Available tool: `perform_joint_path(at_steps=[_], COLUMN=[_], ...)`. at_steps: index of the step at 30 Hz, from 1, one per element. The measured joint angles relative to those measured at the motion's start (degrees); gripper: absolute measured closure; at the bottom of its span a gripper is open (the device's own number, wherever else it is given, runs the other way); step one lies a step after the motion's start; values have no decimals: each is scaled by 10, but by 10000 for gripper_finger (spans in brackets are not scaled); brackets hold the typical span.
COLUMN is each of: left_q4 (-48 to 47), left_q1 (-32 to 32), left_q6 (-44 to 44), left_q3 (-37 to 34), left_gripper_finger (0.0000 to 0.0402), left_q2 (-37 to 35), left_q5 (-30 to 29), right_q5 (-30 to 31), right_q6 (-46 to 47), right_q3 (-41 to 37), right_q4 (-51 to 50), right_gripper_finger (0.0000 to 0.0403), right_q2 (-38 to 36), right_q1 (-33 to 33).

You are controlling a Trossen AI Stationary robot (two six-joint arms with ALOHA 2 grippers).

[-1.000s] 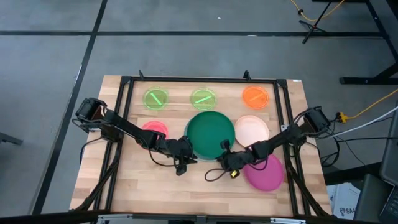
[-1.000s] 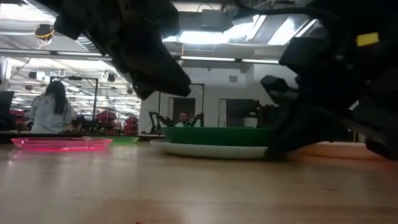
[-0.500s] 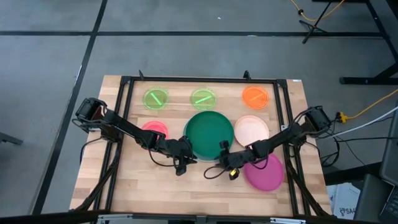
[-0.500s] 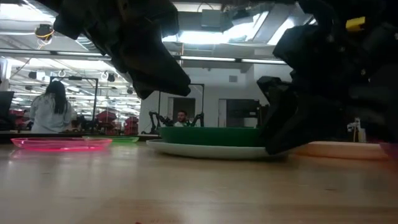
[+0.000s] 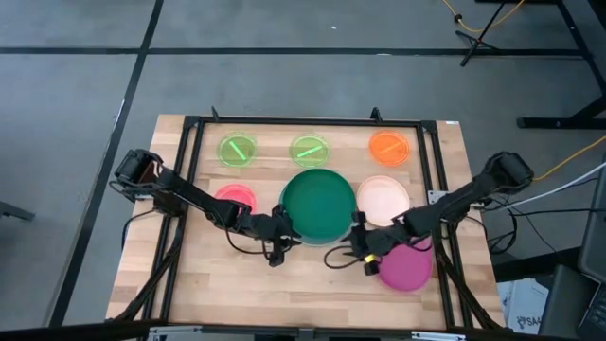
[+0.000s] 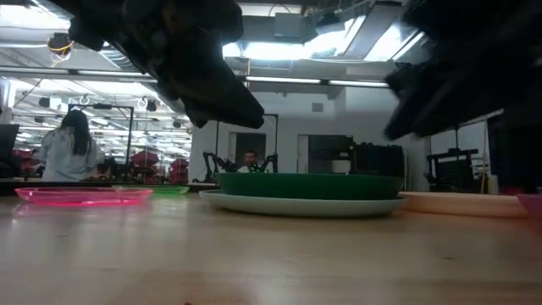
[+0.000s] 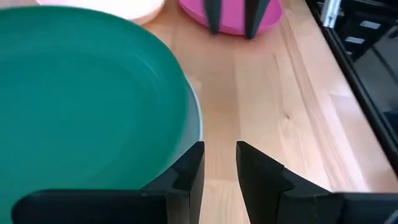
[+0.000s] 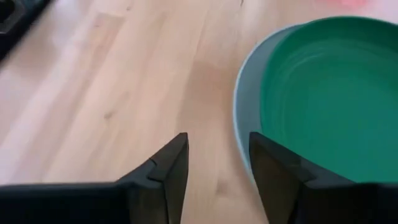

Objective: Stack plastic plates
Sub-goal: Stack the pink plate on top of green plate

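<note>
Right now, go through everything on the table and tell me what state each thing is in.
dark green plate: stacked on light blue plate
magenta plate: lying loose
cream plate: loose
pink plate: loose
orange plate: loose
two lime plates: loose
left gripper: open, empty
right gripper: open, empty

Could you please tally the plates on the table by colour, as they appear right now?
Lime green plates: 2
Orange plate: 1
Pink plate: 1
Dark green plate: 1
Light blue plate, under the dark green one: 1
Cream plate: 1
Magenta plate: 1
Total: 8
</note>
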Motion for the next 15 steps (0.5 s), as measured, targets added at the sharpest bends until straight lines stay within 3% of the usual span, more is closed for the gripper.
perform_joint_path(at_steps=[4, 9, 15], left_q4=[7, 29, 36], left_q1=[-13, -25, -27], left_q6=[9, 14, 13], left_q3=[0, 0, 0], left_gripper_finger=[315, 315, 315], left_q2=[0, 0, 0], left_q5=[-51, -64, -72], right_q5=[-5, -53, -76], right_q6=[49, 132, 313], right_q3=[0, 0, 0], right_q4=[-89, -205, -388], right_gripper_finger=[242, 242, 242], right_q2=[-63, -134, -188], right_q1=[21, 35, 34])
